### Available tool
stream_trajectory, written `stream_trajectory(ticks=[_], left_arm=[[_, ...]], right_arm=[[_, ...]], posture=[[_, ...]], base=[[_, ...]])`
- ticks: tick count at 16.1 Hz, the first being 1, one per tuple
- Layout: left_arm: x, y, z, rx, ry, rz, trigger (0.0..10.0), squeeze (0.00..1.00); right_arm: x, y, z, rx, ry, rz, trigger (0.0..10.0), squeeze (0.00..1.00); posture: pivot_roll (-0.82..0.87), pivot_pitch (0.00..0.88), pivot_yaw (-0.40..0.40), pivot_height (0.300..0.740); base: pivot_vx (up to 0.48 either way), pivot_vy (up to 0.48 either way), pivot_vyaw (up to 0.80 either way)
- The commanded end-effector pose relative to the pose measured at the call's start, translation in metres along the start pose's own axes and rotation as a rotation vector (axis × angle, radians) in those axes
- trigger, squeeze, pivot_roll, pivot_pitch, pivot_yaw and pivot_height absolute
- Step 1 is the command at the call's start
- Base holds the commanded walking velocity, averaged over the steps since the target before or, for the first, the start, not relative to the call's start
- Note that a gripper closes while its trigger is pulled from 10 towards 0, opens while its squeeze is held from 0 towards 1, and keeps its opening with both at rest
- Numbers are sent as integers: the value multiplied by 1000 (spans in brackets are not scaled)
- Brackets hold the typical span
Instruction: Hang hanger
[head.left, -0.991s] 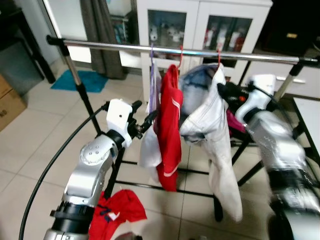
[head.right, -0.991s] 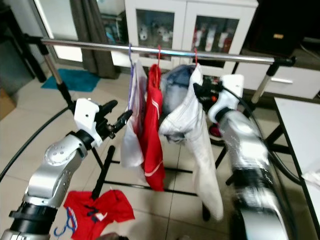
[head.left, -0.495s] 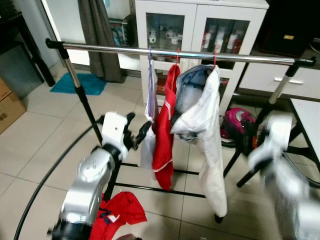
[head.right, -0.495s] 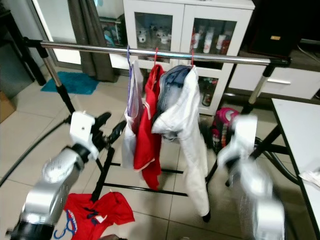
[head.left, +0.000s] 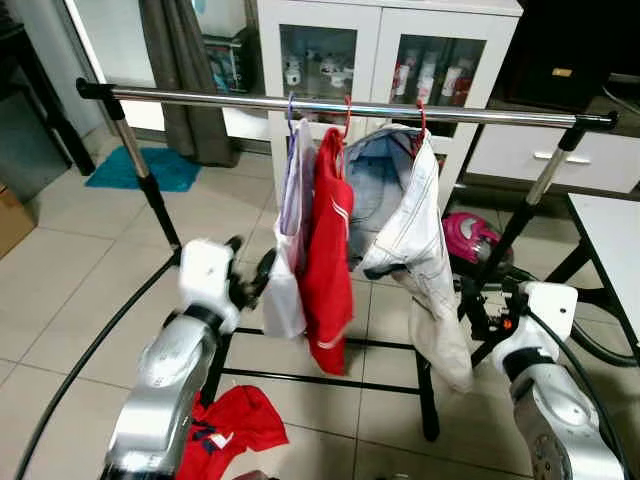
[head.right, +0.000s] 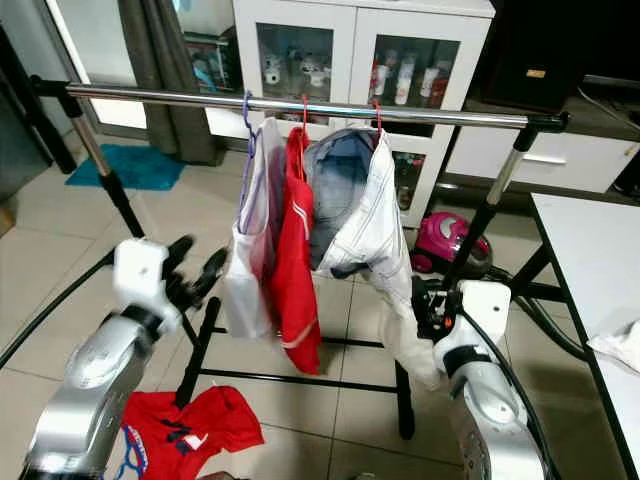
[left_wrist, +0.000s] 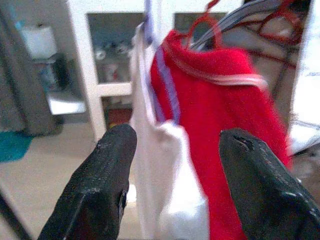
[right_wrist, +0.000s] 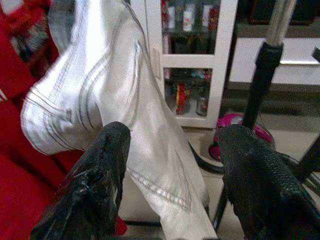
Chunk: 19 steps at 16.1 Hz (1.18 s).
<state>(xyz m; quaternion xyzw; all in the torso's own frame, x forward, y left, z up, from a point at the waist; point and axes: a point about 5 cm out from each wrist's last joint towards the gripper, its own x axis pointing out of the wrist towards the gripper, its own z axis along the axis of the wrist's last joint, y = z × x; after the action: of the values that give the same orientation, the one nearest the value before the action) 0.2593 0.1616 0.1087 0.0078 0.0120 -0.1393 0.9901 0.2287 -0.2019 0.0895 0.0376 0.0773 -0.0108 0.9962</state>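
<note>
A chrome clothes rail crosses in front of me. On it hang a white and lilac garment on a purple hanger, a red shirt on a red hanger, and a white denim garment on another red hanger. My left gripper is open, low and just left of the white garment, holding nothing; its fingers frame the hanging clothes. Below and to the right of the denim is my right gripper, also open with nothing in it, with black fingers.
A red garment lies on the tiled floor under the rail's black base. Behind stand a white glass-door cabinet and a pink object. A white table is at right, a teal mat far left.
My right gripper has let go of the white denim garment and dropped low to the right. The left arm has pulled back and down. The camera has shifted slightly.
</note>
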Motion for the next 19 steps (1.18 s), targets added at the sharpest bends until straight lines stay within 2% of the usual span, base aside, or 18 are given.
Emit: stream_trajectory(ticks=[1,2,3,5,19], left_arm=[[-5,7,-2,-19,-11,42,10000,0],[-11,9,-9,-35,13,67,10000,0],[-15,11,-12,-64,23,93,10000,0],[-12,11,-15,-56,29,78,10000,0],[-12,11,-15,-56,29,78,10000,0]], right_arm=[[-2,-1,-3,-6,3,9,10000,0],[-2,-1,-3,23,-6,6,10000,0],[-3,-2,-6,-1,-5,0,10000,0],[-1,-2,-12,10,18,-5,10000,0],[-1,-2,-12,10,18,-5,10000,0]], posture=[[-70,0,34,740],[-73,0,33,740],[-73,0,33,740],[-68,0,24,740],[-68,0,24,740]], base=[[0,0,0],[0,0,0],[0,0,0],[0,0,0],[0,0,0]])
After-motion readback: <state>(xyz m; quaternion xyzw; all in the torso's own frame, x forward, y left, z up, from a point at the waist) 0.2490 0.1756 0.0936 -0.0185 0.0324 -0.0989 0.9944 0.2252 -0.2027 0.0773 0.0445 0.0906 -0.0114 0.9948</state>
